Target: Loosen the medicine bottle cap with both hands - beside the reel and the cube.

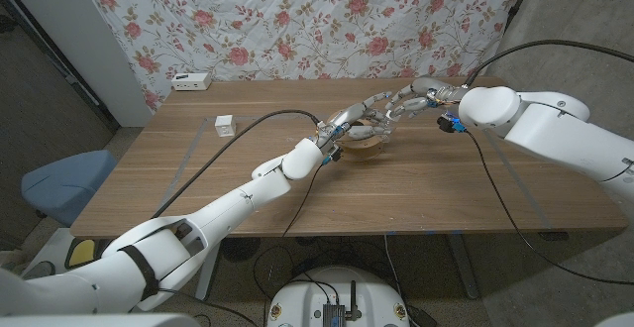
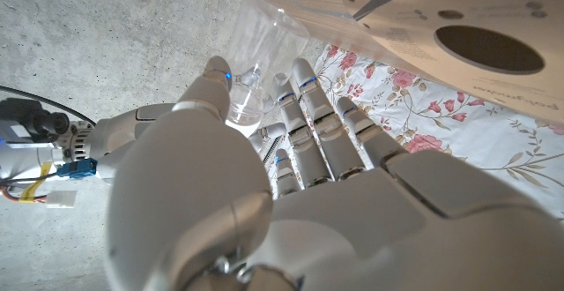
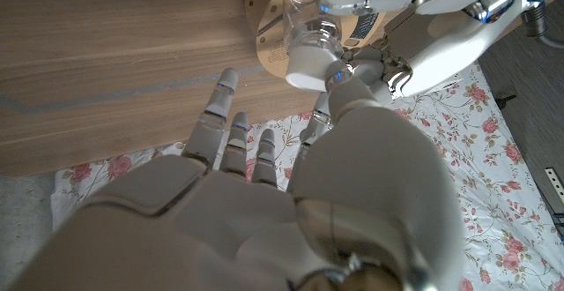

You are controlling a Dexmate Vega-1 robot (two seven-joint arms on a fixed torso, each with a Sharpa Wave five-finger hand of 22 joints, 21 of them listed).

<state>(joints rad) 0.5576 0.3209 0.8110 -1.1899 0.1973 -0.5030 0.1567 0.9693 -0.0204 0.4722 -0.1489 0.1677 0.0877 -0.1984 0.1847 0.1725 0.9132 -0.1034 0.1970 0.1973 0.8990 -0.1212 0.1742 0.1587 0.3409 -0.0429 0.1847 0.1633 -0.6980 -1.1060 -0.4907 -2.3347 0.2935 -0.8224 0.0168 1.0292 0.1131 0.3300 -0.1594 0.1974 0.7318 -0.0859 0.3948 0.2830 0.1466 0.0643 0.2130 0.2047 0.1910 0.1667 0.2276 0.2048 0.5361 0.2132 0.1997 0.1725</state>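
While the left hand (image 1: pixel 347 121) grips the clear medicine bottle (image 3: pixel 310 28) above the wooden reel (image 1: pixel 365 144) near the table's (image 1: pixel 198 188) middle, the right hand (image 1: pixel 411 99) meets it from the opposite side, thumb touching the white cap (image 3: pixel 307 67), other fingers (image 3: pixel 220 115) spread. A small white cube (image 1: pixel 225 125) sits well apart, toward the robot's left
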